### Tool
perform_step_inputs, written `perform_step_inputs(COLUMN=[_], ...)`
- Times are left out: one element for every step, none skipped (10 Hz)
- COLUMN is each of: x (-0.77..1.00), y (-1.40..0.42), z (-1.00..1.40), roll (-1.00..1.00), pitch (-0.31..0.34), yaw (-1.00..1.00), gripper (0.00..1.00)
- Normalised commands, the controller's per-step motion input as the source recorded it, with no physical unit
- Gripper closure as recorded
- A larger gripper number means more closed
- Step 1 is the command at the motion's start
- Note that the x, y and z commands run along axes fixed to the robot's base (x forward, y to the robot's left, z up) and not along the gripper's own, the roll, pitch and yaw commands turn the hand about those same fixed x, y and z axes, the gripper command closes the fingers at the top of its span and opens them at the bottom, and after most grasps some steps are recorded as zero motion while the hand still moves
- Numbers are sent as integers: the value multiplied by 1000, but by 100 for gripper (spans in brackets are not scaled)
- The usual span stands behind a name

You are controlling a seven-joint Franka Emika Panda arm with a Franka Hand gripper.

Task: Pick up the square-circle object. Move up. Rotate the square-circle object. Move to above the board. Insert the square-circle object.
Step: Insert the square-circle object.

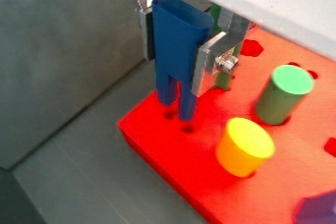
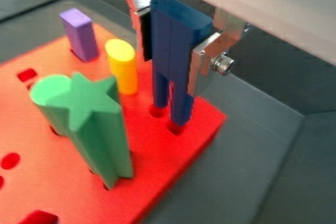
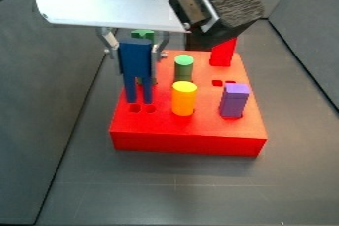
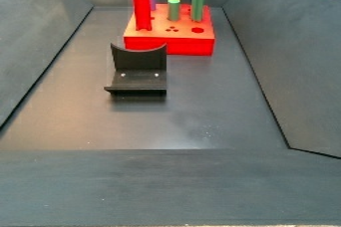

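Note:
The square-circle object (image 1: 171, 51) (image 2: 171, 61) (image 3: 135, 66) is a slim dark blue peg that stands upright. My gripper (image 1: 174, 71) (image 2: 171, 71) (image 3: 134, 44) is shut on it, with a silver finger pressed against each side. Its two lower prongs hang just above holes near a corner of the board (image 1: 164, 149) (image 2: 157, 159) (image 3: 185, 136), a thick red slab. In a side view the board (image 4: 180, 42) lies far back on the floor.
On the board stand a green star peg (image 2: 82, 120), a yellow cylinder (image 1: 245, 145) (image 2: 122, 66) (image 3: 184, 98), a green cylinder (image 1: 282, 92) (image 3: 184, 68), a purple peg (image 2: 79, 31) (image 3: 235, 99) and a tall red block (image 3: 223, 50) (image 4: 140, 4). The fixture (image 4: 136, 72) stands in front of the board.

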Motion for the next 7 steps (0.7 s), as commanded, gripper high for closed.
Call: perform_step_inputs(x=[46, 0, 0, 0, 0, 71, 69], y=[-134, 0, 0, 9, 0, 0, 0], z=[-77, -183, -189, -249, -231, -169, -194], roll=[327, 221, 161, 117, 0, -13, -16], pitch=[-200, 0, 57, 29, -17, -70, -100], yaw=[0, 17, 20, 14, 0, 0, 0], gripper=[100, 100, 100, 100, 100, 100, 100])
